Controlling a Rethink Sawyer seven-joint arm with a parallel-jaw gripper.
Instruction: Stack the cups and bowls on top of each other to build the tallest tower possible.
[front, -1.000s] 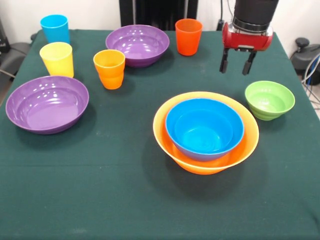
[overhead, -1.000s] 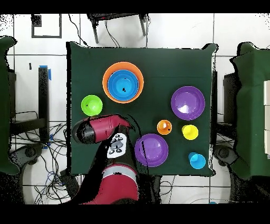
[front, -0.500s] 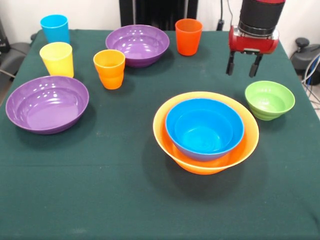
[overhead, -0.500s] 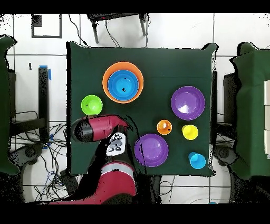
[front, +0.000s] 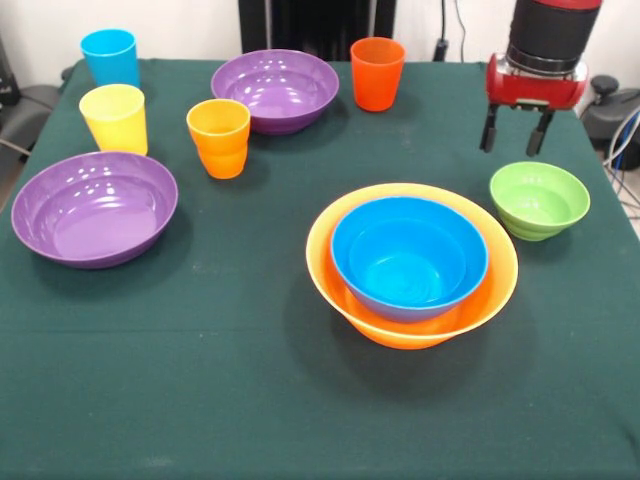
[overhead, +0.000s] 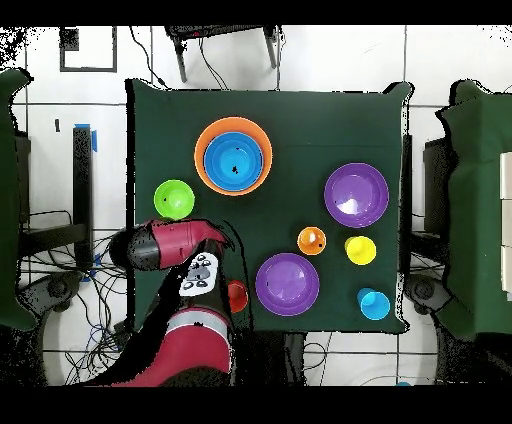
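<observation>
The tower is a large orange bowl (front: 420, 335) (overhead: 205, 135) with a deep blue bowl (front: 410, 258) (overhead: 235, 162) nested in it, right of the table's centre. My gripper (front: 514, 134) hangs open and empty just behind the small green bowl (front: 540, 200) (overhead: 174, 199), above the cloth. Two purple bowls (front: 275, 90) (front: 93, 208) lie at the left and back. The cups stand apart: light blue (front: 110, 57), yellow (front: 114, 117), orange (front: 219, 137) and red-orange (front: 377, 73). From overhead, the red arm (overhead: 165, 245) hides the gripper.
A dark green cloth (front: 200, 380) covers the table. Overhead, the purple bowls (overhead: 356, 194) (overhead: 287, 284), orange cup (overhead: 311, 240), yellow cup (overhead: 360, 250), light blue cup (overhead: 374, 304) and red-orange cup (overhead: 237, 295) sit toward the right and bottom. Cables lie on the floor around.
In the front view my open gripper has slid to the right along the back of the table, ending behind the green bowl. Overhead, the arm swung left and uncovered the red-orange cup.
</observation>
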